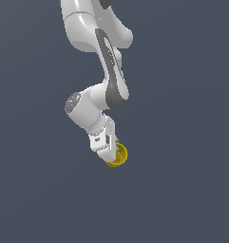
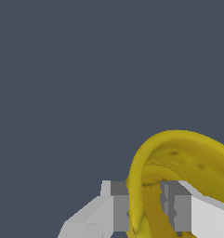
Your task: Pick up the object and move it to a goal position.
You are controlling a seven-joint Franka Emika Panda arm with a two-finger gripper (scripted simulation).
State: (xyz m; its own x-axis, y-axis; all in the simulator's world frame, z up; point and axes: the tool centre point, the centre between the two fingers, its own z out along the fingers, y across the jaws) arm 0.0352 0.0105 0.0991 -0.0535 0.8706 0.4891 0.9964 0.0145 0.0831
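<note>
Claw (image 1: pixel 111 153) is clamped on the yellow cup (image 1: pixel 119 155). In the wrist view the two fingers (image 2: pixel 120 211) sit on either side of the cup's (image 2: pixel 178 153) wall near the rim: one grey pad outside the wall, the other inside the mouth, both touching it. So it's pinching one side of the rim, not spanning the whole cup

Cup is roughly upright, not tipped over. In the wrist view its open mouth faces roughly toward the camera, and you can see into the inside with a few dark specks on the inner surface. In the exterior view the cup sticks out past the fingertips toward the exterior view's right and slightly below the claw, with the white claw body covering part of it

Arm (image 1: pixel 94 61) comes down from the top of the exterior view, and the wrist is angled down and to the exterior view's right. Background is plain dark grey in both views, so I can't tell whether the cup is touching a surface or off it
</note>
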